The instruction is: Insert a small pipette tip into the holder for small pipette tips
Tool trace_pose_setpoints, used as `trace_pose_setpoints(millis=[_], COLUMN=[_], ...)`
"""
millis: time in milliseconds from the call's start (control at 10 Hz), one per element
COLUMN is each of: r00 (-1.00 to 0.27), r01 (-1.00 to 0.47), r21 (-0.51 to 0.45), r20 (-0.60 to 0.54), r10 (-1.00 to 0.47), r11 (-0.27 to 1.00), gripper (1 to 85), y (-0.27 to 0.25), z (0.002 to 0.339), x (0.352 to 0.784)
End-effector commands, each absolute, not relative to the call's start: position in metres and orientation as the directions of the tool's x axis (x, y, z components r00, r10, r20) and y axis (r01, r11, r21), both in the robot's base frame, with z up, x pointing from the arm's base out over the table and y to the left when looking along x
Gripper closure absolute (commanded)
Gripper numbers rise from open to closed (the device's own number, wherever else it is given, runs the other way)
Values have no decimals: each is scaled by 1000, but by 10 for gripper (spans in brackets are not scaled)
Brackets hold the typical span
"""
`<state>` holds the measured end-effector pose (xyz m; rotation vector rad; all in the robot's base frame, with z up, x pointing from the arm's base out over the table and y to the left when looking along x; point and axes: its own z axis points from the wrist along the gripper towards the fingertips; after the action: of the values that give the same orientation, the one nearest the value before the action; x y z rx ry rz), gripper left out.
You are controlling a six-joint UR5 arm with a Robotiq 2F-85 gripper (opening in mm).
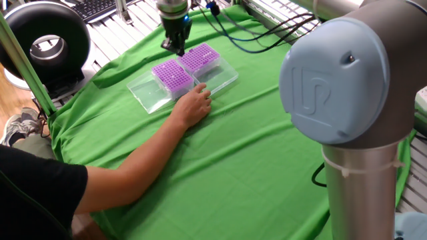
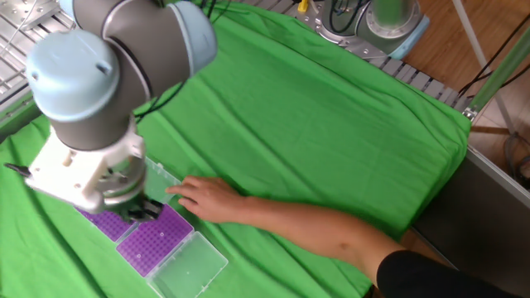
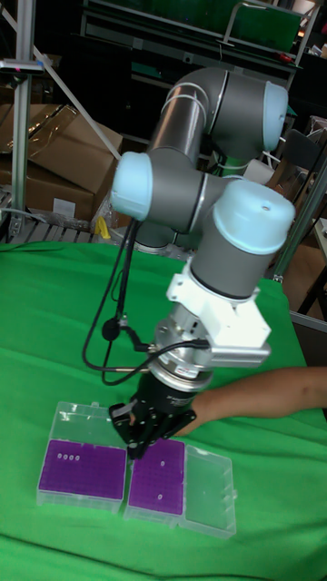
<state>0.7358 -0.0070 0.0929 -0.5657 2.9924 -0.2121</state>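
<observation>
Two alike purple racks in clear boxes with open lids lie side by side on the green cloth: the nearer rack point(image 1: 172, 75) point(image 2: 153, 240) point(image 3: 156, 477) and the farther rack point(image 1: 199, 59) point(image 3: 82, 467). I cannot tell which one is the holder for small pipette tips. My gripper point(image 1: 177, 47) point(image 3: 136, 438) hangs above the seam between them, at the farther rack's edge. Its fingers are pinched together on a small pipette tip that is barely visible. In the other fixed view the arm hides most of the farther rack.
A person's hand point(image 1: 195, 103) point(image 2: 197, 197) rests on the farther box's clear lid point(image 1: 217, 80), the forearm stretching across the cloth. The nearer box's lid point(image 1: 148, 93) point(image 2: 192, 265) lies flat. A black ring device point(image 1: 47, 40) and a keyboard stand beyond the table edge.
</observation>
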Motion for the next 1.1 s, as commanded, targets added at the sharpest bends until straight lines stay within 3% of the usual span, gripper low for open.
trace_pose_setpoints(millis=[0, 1000], r00=[-897, -881], r01=[-410, -433], r21=[-181, -151], r20=[-98, -137], r10=[-431, -452], r11=[894, 889], gripper=[847, 847], y=[-38, -57], z=[89, 66], x=[749, 744])
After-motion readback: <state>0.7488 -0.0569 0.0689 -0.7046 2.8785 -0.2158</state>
